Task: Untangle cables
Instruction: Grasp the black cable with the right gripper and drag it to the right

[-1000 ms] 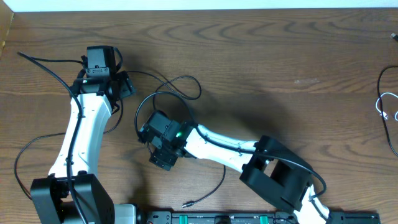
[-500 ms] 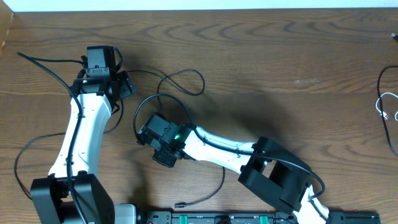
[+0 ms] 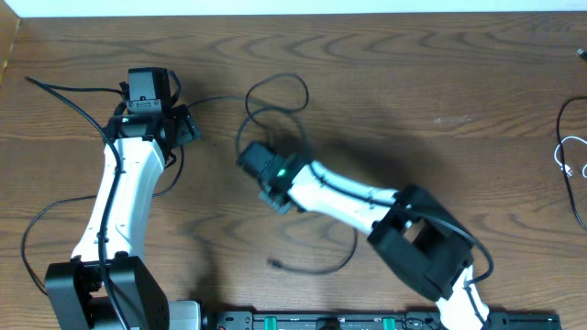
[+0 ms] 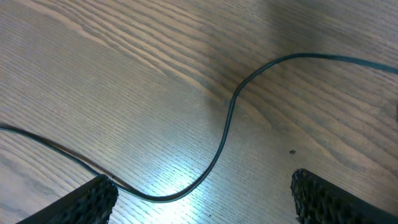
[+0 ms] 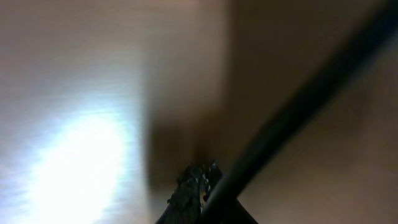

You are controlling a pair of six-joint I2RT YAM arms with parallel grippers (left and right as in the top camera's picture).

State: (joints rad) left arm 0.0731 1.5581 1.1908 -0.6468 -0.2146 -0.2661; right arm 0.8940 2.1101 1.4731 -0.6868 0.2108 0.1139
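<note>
Moved: your right gripper [image 5: 198,186] has swung toward the cable loop since a second ago, dragging the black cable [image 5: 292,118] with it.
Right gripper: clamped tight on that cable.
Left gripper [image 4: 199,198]: spread wide, holding nothing; a black cable curves on the table [image 4: 93,74] just ahead of its fingertips.
White cable [image 3: 569,151]: well apart, off to the right gripper's right.

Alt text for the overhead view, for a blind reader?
The right gripper is shut on a thin black cable near the middle of a wooden table, its loop curling just beyond. The left arm stretches up the left side; a white cable lies at the right edge.
</note>
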